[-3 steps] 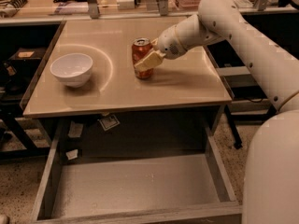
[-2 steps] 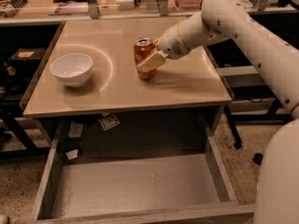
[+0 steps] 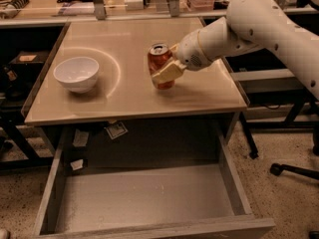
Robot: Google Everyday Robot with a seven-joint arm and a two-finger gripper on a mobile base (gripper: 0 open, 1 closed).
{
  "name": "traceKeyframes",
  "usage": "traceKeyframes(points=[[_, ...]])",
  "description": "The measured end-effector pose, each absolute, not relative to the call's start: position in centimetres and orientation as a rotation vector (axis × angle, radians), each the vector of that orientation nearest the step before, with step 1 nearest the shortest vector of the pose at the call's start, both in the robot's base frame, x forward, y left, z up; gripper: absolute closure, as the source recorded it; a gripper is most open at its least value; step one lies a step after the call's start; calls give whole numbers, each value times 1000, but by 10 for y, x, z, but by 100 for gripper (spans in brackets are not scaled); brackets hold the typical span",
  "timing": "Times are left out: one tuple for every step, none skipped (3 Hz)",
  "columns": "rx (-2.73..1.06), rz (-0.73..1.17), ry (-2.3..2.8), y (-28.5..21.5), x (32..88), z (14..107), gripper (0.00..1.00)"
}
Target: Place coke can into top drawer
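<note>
Moved twd tabletop (image 3: pixel 124 36) front — coke can (image 3: pixel 160 63), pincer (image 3: pixel 163 71) clamped on it — top drawer (image 3: pixel 144 198) open

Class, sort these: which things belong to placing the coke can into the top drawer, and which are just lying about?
Job in hand: coke can, at the middle of the tabletop; gripper, shut on the can from its right; top drawer, open below.
Lying about: white bowl, left on the tabletop; paper scraps beneath it.
</note>
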State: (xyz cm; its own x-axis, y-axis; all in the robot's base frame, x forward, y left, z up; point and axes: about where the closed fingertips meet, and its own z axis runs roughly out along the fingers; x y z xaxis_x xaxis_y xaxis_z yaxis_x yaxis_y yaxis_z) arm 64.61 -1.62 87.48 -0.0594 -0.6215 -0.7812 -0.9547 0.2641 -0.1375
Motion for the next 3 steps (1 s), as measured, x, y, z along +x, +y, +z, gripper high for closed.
traceKeyframes(points=[[-1408, 532, 1785, -23, 622, 874, 100], [-1366, 529, 1806, -30, 596, 872, 100], [-1326, 517, 1827, -36, 569, 871, 100]])
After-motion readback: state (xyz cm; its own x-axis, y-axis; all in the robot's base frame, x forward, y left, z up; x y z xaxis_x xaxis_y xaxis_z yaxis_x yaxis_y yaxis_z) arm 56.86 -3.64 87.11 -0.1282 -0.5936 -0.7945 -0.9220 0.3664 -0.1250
